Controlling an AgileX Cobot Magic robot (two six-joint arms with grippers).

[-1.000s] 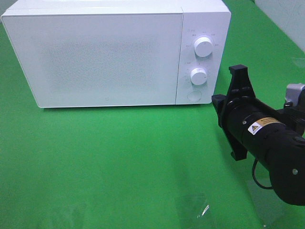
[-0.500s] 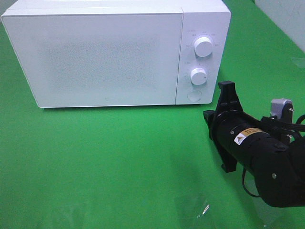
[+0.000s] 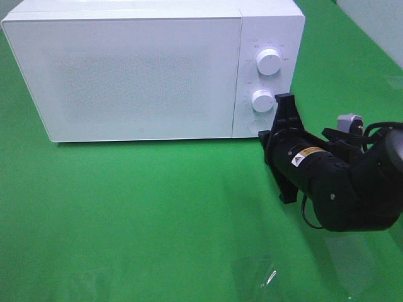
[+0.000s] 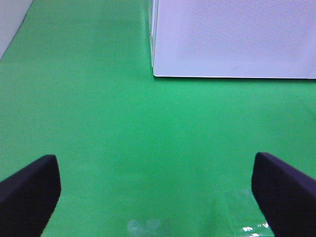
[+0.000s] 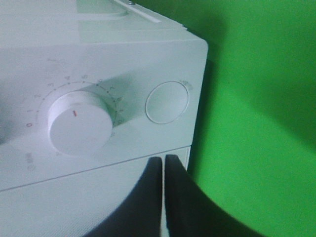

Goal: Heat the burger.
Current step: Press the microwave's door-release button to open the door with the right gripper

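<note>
The burger is not in view in any frame. The white microwave [image 3: 132, 69] stands at the back with its door closed. Its control panel has an upper knob [image 3: 269, 61], a lower knob [image 3: 262, 100] and a round door button [image 3: 255, 125]. My right arm [image 3: 327, 179] reaches in from the right, its front close to the button. In the right wrist view my right gripper [image 5: 163, 160] has its fingers pressed together, empty, just short of the panel between the lower knob [image 5: 79, 122] and the button [image 5: 167, 101]. My left gripper [image 4: 158, 182] is open and empty above the cloth.
A green cloth [image 3: 157, 207] covers the table. Shiny clear patches [image 3: 255, 274] lie on it near the front edge. The microwave's lower left corner [image 4: 155, 74] shows in the left wrist view. A pale wall [image 3: 378, 19] stands at the back right.
My right arm has moved left and toward the microwave, from beside the panel to right in front of the door button. The left gripper's earlier position is not shown.
</note>
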